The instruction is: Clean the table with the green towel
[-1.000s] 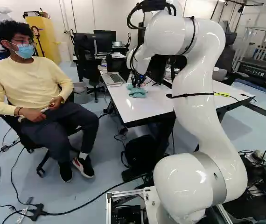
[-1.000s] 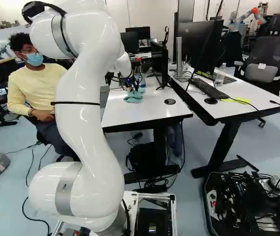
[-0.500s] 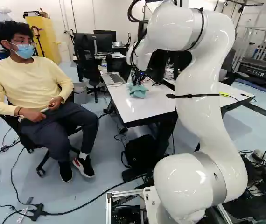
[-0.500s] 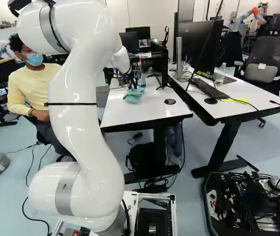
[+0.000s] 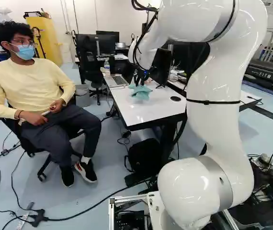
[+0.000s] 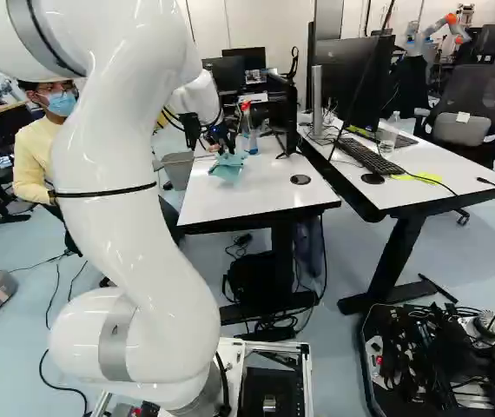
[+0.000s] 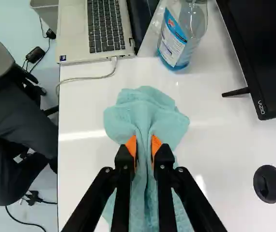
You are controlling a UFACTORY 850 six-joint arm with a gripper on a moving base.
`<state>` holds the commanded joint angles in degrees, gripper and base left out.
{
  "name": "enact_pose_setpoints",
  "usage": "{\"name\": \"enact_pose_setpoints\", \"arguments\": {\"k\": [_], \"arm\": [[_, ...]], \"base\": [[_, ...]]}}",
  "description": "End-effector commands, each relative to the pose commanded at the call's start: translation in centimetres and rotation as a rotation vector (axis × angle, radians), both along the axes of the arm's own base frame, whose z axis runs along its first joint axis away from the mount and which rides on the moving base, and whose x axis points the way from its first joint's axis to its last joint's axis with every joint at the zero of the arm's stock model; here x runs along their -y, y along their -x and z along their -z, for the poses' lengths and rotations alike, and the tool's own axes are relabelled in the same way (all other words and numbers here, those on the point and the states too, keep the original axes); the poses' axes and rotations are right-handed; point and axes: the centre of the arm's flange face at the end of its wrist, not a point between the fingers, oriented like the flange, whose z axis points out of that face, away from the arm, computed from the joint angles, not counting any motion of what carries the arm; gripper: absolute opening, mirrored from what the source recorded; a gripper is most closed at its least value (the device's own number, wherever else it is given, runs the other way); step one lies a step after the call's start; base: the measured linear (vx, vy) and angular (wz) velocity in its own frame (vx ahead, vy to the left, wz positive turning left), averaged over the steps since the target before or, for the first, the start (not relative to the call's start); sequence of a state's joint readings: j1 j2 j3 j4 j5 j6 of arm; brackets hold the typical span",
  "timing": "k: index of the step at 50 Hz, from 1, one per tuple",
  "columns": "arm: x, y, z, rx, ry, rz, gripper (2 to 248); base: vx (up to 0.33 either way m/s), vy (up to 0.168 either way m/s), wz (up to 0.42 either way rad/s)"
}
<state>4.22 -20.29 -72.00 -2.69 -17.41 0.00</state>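
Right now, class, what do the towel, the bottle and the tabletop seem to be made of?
Towel: soft, matt fabric, perhaps microfibre; it bunches into loose folds.
Bottle: smooth, shiny, probably plastic; its walls are see-through, though looks alone can't exclude glass.
Tabletop: hard, glossy, likely white laminate; light glints off it.

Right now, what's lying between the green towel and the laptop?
A thin white cable. The wrist view shows it curving over the tabletop from the edge of the laptop, without touching the towel.
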Motion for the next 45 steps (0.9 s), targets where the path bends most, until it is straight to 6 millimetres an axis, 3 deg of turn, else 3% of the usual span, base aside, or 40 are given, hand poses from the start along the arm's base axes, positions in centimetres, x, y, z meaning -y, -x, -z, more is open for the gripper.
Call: {"name": "enact_pose_setpoints", "arguments": {"k": [12, 45], "arm": [[-0.6, 1.8, -0.3, -0.005, 0.000, -0.012, 56], [-0.7, 2.3, -0.4, -0.007, 0.001, -0.014, 56]], "base": [[0.000, 0.000, 0.000], [0.000, 0.000, 0.000]]}}
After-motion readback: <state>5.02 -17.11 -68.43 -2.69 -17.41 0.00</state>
